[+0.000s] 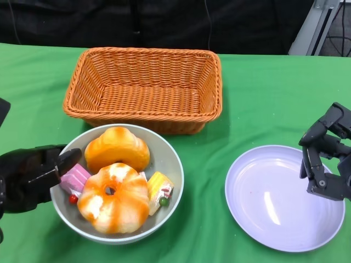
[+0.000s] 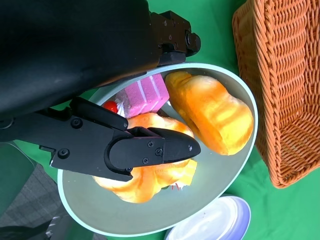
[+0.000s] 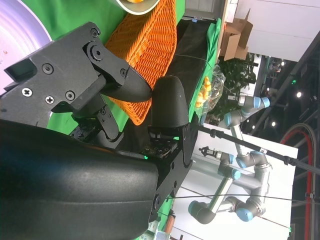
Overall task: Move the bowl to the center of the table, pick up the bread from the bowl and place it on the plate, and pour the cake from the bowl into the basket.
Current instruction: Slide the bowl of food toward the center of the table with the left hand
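The left hand (image 1: 34,176) is held low at the robot's left, its fingers (image 2: 150,150) stretched forward and apart, with nothing clasped between them. The right hand (image 1: 326,156) is raised at the right, fingers curled downward, closed and empty.

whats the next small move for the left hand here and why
Probably close the left hand on the bowl rim. Its fingers sit at the rim's near-left edge, one reaching over the inside, but no firm grip shows. The bowl, holding bread and cake, sits left of the table's middle, beside the plate.
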`<state>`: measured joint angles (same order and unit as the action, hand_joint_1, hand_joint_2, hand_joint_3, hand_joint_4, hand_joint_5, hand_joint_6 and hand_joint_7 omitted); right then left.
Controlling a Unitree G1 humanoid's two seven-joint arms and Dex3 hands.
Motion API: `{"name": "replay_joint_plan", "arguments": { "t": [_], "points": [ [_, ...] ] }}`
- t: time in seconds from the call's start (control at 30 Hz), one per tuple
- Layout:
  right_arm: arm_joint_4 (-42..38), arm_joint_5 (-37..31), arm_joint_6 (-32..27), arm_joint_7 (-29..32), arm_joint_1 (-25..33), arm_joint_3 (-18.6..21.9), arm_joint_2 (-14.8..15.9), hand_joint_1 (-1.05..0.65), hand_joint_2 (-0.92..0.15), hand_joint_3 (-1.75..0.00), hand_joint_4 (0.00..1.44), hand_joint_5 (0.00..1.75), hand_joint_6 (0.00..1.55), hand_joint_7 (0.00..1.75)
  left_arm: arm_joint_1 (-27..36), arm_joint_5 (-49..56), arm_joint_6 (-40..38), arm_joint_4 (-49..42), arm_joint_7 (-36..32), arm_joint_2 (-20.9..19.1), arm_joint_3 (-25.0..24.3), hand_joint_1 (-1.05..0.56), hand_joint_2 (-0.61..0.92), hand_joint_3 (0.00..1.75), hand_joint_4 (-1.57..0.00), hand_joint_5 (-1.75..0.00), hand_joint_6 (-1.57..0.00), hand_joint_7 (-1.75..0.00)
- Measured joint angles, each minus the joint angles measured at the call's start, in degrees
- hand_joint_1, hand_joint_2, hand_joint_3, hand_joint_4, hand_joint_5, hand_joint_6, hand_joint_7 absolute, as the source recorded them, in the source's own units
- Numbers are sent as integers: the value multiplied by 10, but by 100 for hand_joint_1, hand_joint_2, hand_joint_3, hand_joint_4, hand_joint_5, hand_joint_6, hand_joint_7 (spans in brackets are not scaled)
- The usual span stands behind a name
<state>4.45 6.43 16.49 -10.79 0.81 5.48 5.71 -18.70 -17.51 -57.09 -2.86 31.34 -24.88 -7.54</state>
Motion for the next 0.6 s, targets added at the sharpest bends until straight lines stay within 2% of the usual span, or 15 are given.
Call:
{"name": "replay_joint_plan", "arguments": {
  "t": [0.13,0.3,0.6],
  "points": [
    [3,3,-3,-1,1,0,0,-21,-51,-117,86,175,60,163,0,-3,-13,14,-22,8,1,-55,92,42,-19,-8,-13,-3],
    [3,3,-3,-2,1,0,0,-22,-51,-117,85,175,60,163,0,-17,-30,27,-39,23,-1,-54,92,40,-19,-7,-15,-3],
    [3,7,-3,-4,1,-1,0,-23,-51,-117,86,175,60,163,-2,-38,-73,35,-67,48,-4,-53,92,40,-28,-11,-16,-2]
  ]
}}
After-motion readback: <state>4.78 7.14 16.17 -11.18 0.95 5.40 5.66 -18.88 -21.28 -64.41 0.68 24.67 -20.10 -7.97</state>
